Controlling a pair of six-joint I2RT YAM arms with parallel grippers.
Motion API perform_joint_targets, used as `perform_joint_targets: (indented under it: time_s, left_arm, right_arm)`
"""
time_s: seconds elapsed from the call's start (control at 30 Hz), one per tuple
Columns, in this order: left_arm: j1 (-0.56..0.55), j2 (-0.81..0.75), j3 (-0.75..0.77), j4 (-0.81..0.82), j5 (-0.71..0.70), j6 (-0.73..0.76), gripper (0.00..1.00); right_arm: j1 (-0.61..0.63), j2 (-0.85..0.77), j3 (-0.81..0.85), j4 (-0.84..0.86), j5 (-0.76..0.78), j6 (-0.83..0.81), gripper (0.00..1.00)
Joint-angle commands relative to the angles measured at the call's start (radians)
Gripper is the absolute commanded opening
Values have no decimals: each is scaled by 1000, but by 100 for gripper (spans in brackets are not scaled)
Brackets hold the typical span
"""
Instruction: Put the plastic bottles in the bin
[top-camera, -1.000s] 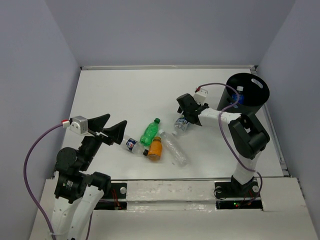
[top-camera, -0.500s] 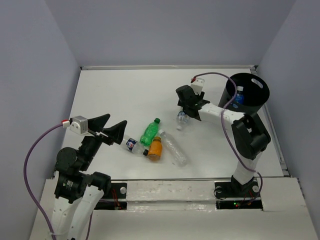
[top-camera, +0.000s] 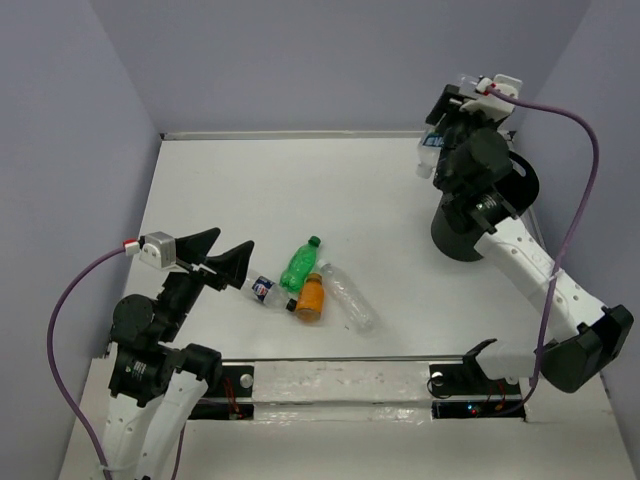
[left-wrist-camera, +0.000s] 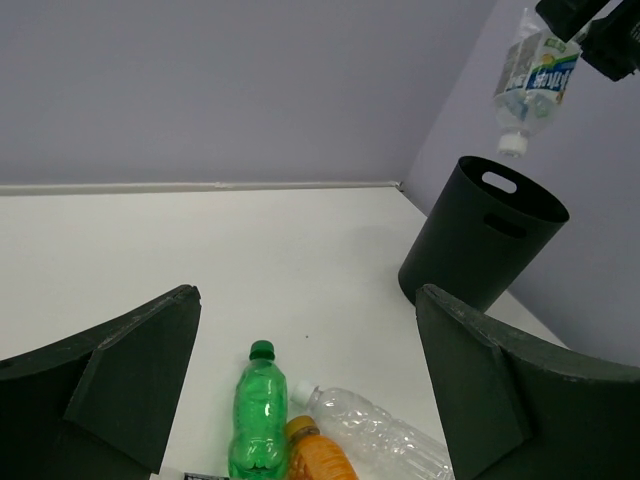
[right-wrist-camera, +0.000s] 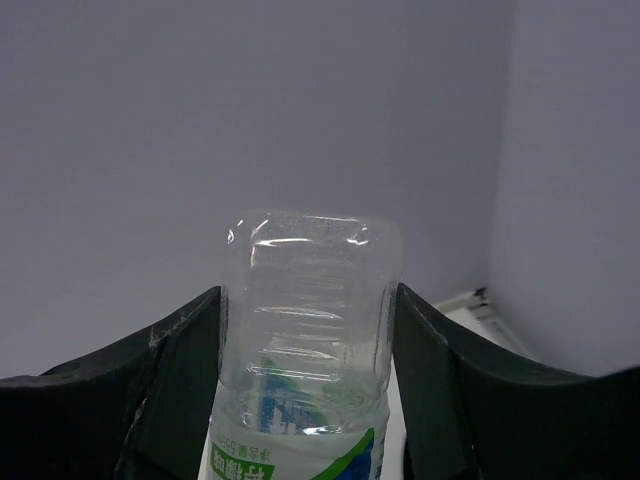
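We see our right gripper (right-wrist-camera: 305, 345) closed partway around a clear plastic bottle with a blue label (left-wrist-camera: 535, 72), holding it cap-down in the air, higher than the rim of the tall black cylindrical plastic bin (left-wrist-camera: 480, 250). Our left gripper (top-camera: 222, 250) hangs wide open and empty, just beside the small bottle with a red-white-blue label (top-camera: 264, 290). That one lies on the white table (top-camera: 220, 180) with the green plastic bottle (top-camera: 298, 265), the squat orange bottle (top-camera: 311, 297) and a clear unlabelled bottle (top-camera: 348, 297).
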Motion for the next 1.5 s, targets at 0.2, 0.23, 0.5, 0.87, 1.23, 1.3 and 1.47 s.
perform_joint_targets:
  time_s: [0.2,0.23,0.5,0.87,1.23,1.3,1.47]
  left_arm:
    - [-5,-37,22,26,4,7,99]
    - [-5,-39,22,27,4,9,99]
    - [-10,-48,22,27,1,7,99]
    - [-15,-37,22,30,-3,9,99]
    - [-5,-22,25,30,-15,12,99]
    - [-4,-23,25,27,-18,10,99]
    - [-4,-8,23,22,-18,10,99]
  right_arm:
    - [-326,75,-10,299,124,-343,53]
    - [-335,80,-16,304,119,-343,53]
    - [-345,46,-227,394,95,-299,56]
    - [-345,-54,-333,215,44,-145,100]
    - [-89,-126,-139,-347,-327,115,100]
    - [-23,-112,-142,-432,-410,186,100]
    - [98,-72,-235,-593,-693,309,99]
